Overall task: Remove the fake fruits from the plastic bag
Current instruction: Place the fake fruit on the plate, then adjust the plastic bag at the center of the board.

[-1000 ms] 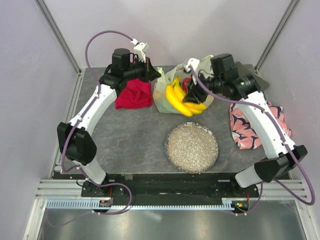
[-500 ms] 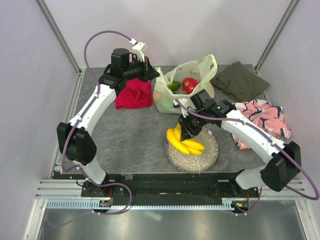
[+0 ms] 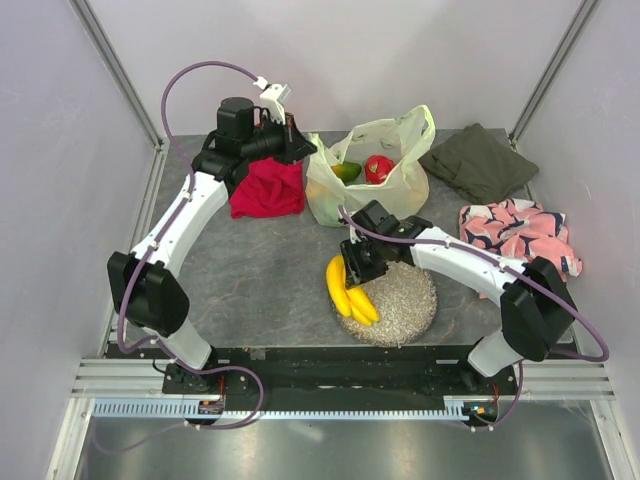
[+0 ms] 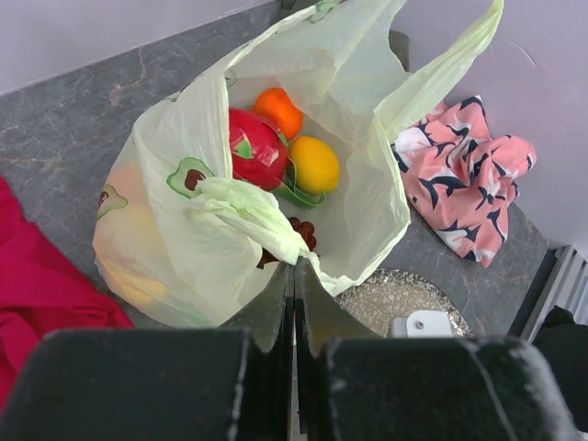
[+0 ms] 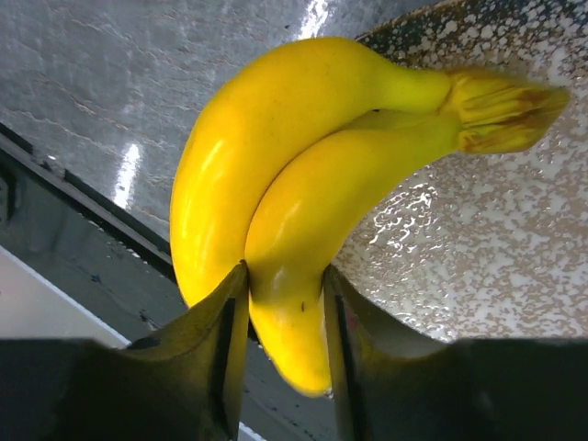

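The pale yellow-green plastic bag [image 3: 372, 185] stands open at the back of the table. Inside it lie a red dragon fruit [image 4: 257, 152], an orange [image 4: 278, 110], a yellow fruit [image 4: 315, 163] and dark grapes [image 4: 301, 234]. My left gripper [image 4: 295, 268] is shut, pinching the bag's near rim [image 4: 241, 204]. In the top view, that left gripper [image 3: 303, 150] sits at the bag's left edge. My right gripper [image 5: 283, 285] is opening around the yellow banana bunch [image 5: 276, 184]. It is letting go of the banana bunch [image 3: 347, 290] on the left rim of the round dish [image 3: 405, 300].
A red cloth [image 3: 268, 188] lies left of the bag, under the left arm. An olive cloth [image 3: 480, 165] lies at the back right and a pink patterned cloth [image 3: 520, 232] at the right. The speckled dish [image 5: 459, 239] sits near the front edge.
My right arm has carried the banana bunch out of the bag and toward the front, down to the dish's left rim. The left gripper has stayed at the bag's rim.
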